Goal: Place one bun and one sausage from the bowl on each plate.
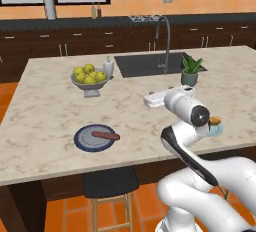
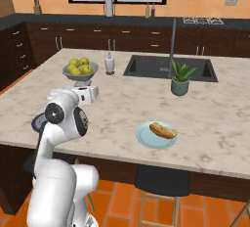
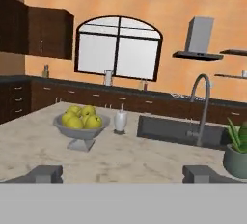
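Sausage lies left–right across the dark-rimmed plate; bun lies diagonally on the pale plate. Gripper wide open, empty.

marble island counter with dark-rimmed plate, pale plate, fruit bowl, potted plant, dispenser

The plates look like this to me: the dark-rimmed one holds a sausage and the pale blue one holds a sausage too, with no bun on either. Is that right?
Not quite. The dark-rimmed plate does hold a sausage and no bun, as the left base view shows. But the pale blue plate holds a golden-tan bun, not a sausage; the right base view shows it clearly.
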You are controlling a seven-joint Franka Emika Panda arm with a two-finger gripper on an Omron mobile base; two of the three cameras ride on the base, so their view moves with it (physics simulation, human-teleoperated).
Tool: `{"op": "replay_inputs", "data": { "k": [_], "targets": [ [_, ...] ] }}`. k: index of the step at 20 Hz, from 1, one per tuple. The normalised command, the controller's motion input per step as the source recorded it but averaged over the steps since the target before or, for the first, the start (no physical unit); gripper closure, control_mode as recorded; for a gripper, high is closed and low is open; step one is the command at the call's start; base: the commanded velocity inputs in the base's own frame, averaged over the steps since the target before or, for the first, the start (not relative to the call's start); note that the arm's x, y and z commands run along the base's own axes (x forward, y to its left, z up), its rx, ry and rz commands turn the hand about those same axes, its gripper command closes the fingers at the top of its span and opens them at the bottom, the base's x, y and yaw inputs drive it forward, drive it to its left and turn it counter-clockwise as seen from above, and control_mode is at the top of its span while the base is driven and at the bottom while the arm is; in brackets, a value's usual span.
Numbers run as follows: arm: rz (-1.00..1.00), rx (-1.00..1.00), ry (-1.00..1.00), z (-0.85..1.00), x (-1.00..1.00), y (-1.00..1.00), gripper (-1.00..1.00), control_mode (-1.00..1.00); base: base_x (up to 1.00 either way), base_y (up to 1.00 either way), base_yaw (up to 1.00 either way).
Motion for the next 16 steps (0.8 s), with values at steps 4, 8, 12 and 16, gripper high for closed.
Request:
{"op": "replay_inputs", "data": {
  "k": [4, 8, 12, 16],
  "targets": [
    [-0.26, -0.15, 1.0, -0.43, -0.27, -0.36, -1.0, -1.0, 0.0, 0.0, 0.0],
    [-0.2, -0.2, 0.78, -1.0, -0.6, 0.01, -1.0, -1.0, 0.0, 0.0, 0.0],
    [-0.08, -0.04, 0.16, -0.26, 0.0, 0.0, -1.0, -1.0, 0.0, 0.0, 0.0],
    [-0.05, 0.01, 0.0, -0.06, -0.06, -0.14, -1.0, 1.0, -0.08, -0.5, -0.13]
  ]
}}
